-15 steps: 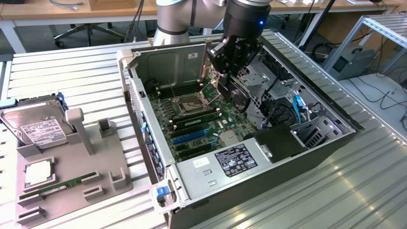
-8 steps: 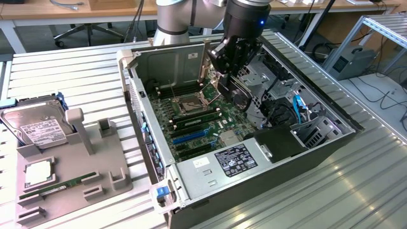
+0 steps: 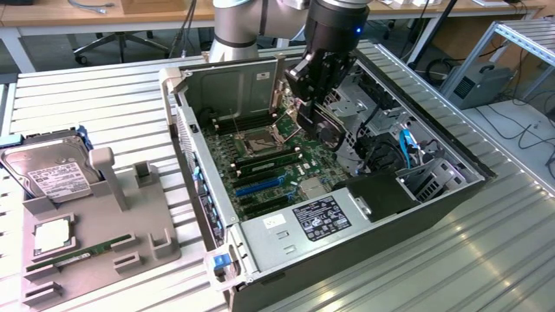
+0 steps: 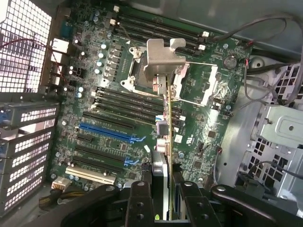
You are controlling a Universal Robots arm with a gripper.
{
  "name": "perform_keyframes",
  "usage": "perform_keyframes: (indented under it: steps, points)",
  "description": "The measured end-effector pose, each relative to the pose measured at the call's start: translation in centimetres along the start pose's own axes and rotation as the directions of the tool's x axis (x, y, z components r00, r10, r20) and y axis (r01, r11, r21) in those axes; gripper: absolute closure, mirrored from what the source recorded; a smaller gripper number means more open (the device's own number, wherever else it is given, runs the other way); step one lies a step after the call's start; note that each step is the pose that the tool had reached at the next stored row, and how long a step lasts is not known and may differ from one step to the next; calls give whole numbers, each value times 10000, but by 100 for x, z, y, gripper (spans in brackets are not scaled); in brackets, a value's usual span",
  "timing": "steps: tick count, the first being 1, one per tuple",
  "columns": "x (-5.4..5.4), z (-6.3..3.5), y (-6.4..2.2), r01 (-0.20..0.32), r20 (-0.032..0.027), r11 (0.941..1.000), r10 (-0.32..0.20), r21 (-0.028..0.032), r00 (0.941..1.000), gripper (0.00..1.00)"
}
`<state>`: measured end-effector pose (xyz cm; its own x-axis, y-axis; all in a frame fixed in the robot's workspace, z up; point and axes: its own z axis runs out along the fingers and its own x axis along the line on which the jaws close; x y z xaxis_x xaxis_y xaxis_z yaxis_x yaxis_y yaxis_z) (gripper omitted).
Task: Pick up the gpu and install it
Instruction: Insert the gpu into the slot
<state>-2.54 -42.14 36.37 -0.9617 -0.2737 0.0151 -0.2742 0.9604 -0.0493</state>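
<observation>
- The slatted metal worktop is carrying everything here, with an open computer case lying on its side towards the exterior view's right.
- The robot arm is reaching down from above into the open case, over the side near the drive bays.
- The green motherboard is lying flat at the bottom of the case. Its processor socket is standing open, and a long blue slot is showing among the black ones.
- A grey holder tray is sitting on the worktop at the exterior view's left, well apart from the arm.
- A silver hard drive is leaning in the far end of that tray.
- The gpu is hanging inside the case, below the jaws and above the board. It is not sitting in any slot.
- The jaws are standing partly closed, pinching the gpu between them, one finger pressing on each flat face.
- In the wrist view the card is showing edge-on, running straight out from between the jaws.
- Its silvery bracket is sitting at the end farthest from the jaws, appearing in front of the socket area.
- I cannot tell whether the bracket end is touching the board.
- A narrow green memory stick is lying in the near part of the tray.
- A square processor chip is resting just beyond it.
</observation>
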Motion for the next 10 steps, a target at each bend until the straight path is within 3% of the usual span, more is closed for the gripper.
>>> perform_keyframes:
  steps: [10]
  points:
    - [-1, 1, 0, 510, 25, 9987, -510, 8, 9987, 73]
